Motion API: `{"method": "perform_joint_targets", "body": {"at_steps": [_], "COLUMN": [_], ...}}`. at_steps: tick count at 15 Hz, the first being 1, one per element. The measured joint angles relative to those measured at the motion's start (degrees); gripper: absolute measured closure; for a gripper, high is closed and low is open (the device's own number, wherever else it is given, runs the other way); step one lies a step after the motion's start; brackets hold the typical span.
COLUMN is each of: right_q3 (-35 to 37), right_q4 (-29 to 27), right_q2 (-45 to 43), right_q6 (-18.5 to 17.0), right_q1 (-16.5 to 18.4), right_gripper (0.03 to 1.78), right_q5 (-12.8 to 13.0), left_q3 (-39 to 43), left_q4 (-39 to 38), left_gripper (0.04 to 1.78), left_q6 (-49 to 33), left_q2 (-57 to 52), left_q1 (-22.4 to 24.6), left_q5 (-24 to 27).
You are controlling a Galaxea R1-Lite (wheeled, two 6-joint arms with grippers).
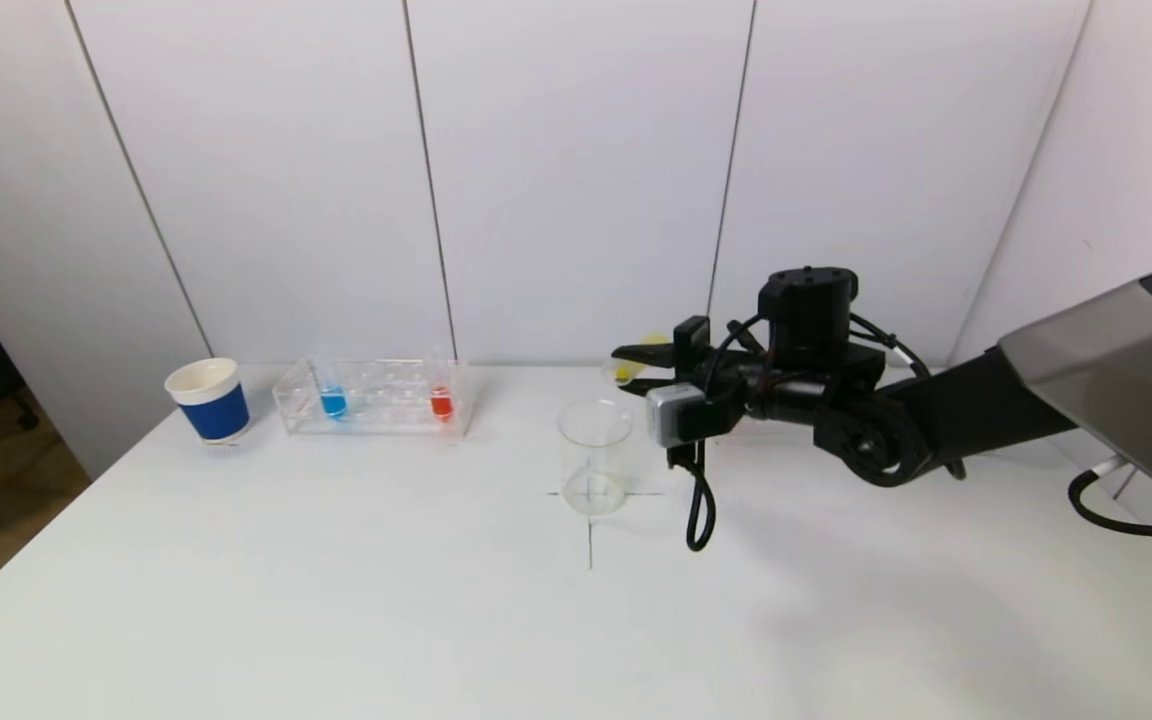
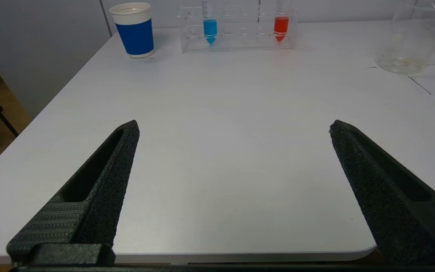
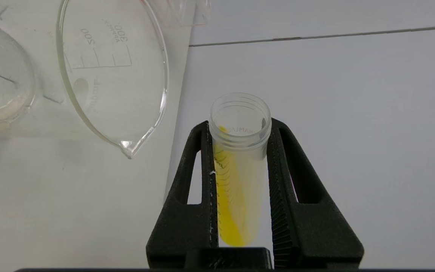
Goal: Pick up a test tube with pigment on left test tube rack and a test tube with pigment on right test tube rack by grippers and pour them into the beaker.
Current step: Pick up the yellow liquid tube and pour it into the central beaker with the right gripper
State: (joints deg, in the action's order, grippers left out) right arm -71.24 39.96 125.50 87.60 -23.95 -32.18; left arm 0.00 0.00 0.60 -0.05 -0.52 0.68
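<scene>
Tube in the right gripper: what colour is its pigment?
Yellow; the test tube shows best in the right wrist view.

On the beaker [image 3: 111, 75] beside my pincer I read the scale numbers 200 and 300, with a smaller word above 300 that I cannot make out. The yellow test tube [image 3: 239, 170] carries mirrored print, too faint to read.

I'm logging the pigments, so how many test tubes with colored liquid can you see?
4: a blue tube and a red tube in the left rack, a yellow tube held by the right gripper, another red tube at the right edge of the left wrist view. Others may be hidden.
</scene>
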Motion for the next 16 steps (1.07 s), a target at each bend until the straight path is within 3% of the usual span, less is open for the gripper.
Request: {"method": "perform_joint_targets", "body": {"at_steps": [16], "right_q3": [-3.21], "right_q4": [-9.46], "right_q2": [-1.44], "right_q6": [7.90], "right_q1": [-1.78], "right_gripper": [1.36], "right_q5": [2.34], "left_q3": [0.00], "left_q4": [0.00], "left_gripper": [0.06], "left_q6": [0.02], "left_q2": [0.00], "left_q1": [0.00], "left_q5": [0.00]}}
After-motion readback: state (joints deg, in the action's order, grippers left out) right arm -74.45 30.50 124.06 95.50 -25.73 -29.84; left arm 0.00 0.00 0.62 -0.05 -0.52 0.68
